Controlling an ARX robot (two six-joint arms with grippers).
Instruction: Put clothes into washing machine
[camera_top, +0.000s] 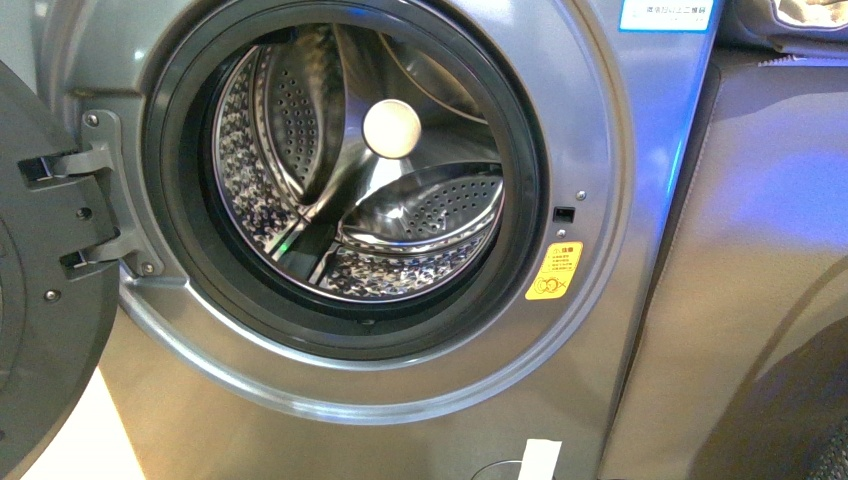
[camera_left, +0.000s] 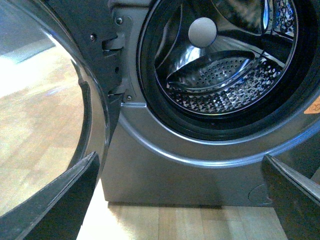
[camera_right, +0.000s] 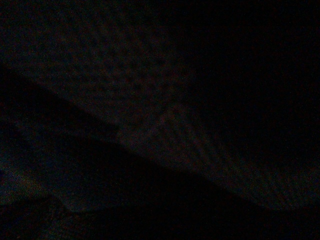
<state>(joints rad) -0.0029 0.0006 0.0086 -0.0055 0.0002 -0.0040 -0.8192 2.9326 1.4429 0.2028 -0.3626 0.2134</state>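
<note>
The silver-grey washing machine (camera_top: 640, 150) fills the front view, its dark grey door (camera_top: 40, 300) swung open to the left. Its steel drum (camera_top: 400, 220) shows no cloth inside. The left wrist view also shows the washing machine (camera_left: 165, 175), low and close to its front panel. My left gripper (camera_left: 182, 200) is open, its dark fingers (camera_left: 60, 200) far apart with nothing between them. The clothes are out of view. The right wrist view is dark, so nothing can be told of the right gripper.
A yellow warning sticker (camera_top: 554, 271) sits right of the porthole. Another grey appliance (camera_top: 760, 280) stands against the machine's right side. Light wooden floor (camera_left: 190, 222) runs below the machine. The open door (camera_left: 95, 65) takes up room on the left.
</note>
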